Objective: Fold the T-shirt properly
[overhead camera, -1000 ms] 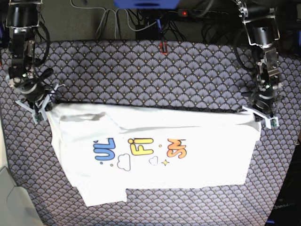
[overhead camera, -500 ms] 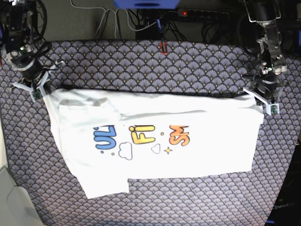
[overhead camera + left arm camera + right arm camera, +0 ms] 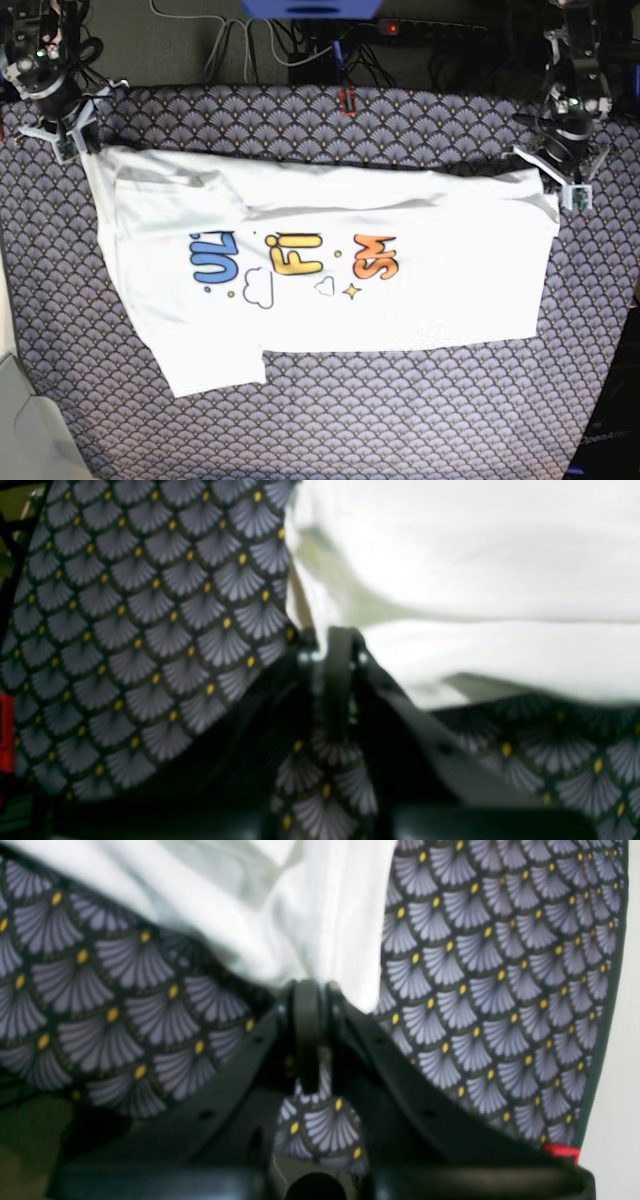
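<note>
The white T-shirt (image 3: 330, 270) lies half folded on the patterned table, its blue, yellow and orange print facing up. My left gripper (image 3: 556, 183) is shut on the shirt's far right corner; in the left wrist view (image 3: 334, 645) its jaws pinch white cloth (image 3: 475, 555). My right gripper (image 3: 77, 141) is shut on the far left corner; in the right wrist view (image 3: 307, 990) the cloth (image 3: 280, 905) hangs from its closed jaws. The far edge between the grippers is raised and stretched.
The table is covered with a dark fan-patterned cloth (image 3: 330, 420). Cables and a power strip (image 3: 430, 30) run along the far edge. A red tag (image 3: 346, 100) sits at the far middle. A pale surface borders the left side (image 3: 20, 420).
Both grippers have moved toward the far edge of the table, dragging the shirt's held edge with them. The whole shirt has slid away from the near side.
</note>
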Available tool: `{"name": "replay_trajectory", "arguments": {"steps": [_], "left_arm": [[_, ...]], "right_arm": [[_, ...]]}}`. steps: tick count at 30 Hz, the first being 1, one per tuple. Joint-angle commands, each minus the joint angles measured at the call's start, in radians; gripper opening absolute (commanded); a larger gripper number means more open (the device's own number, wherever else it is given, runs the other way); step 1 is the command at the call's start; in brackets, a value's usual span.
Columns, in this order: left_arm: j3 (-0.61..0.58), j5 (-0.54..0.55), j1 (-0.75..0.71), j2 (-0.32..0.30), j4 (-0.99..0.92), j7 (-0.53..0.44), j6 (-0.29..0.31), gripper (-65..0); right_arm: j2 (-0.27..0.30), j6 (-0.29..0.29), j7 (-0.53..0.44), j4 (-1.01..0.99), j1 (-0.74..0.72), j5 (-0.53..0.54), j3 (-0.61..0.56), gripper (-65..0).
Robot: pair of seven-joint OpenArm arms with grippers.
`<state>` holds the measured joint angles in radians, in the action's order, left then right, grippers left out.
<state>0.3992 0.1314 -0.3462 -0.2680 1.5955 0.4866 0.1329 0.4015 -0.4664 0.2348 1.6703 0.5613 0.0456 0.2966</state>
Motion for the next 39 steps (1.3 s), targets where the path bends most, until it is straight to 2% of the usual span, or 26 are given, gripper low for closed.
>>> {"name": "replay_trajectory", "arguments": {"steps": [1, 10, 16, 37, 39], "left_arm": [[0.034, -0.003, -0.015, -0.014, 0.026, -0.018, -0.006, -64.5], [0.111, -0.003, -0.063, -0.018, 0.052, -0.016, -0.006, -64.5], [0.106, -0.003, -0.067, -0.017, 0.047, -0.016, -0.006, -64.5], [0.109, -0.003, -0.095, -0.018, 0.036, -0.016, -0.006, -64.4], [0.109, -0.003, -0.095, -0.018, 0.038, -0.016, -0.006, -61.5]], "right_arm": [[0.017, 0.007, -0.021, 0.017, 0.010, 0.006, 0.011, -65.0], [0.020, 0.007, -0.058, 0.015, 0.059, 0.006, 0.040, -65.0], [0.041, 0.007, -0.058, 0.011, 0.062, 0.004, 0.046, -65.0], [0.033, 0.007, -0.050, 0.008, 0.092, 0.006, 0.048, -65.0], [0.029, 0.007, -0.050, 0.008, 0.092, 0.006, 0.048, -63.8]]}}
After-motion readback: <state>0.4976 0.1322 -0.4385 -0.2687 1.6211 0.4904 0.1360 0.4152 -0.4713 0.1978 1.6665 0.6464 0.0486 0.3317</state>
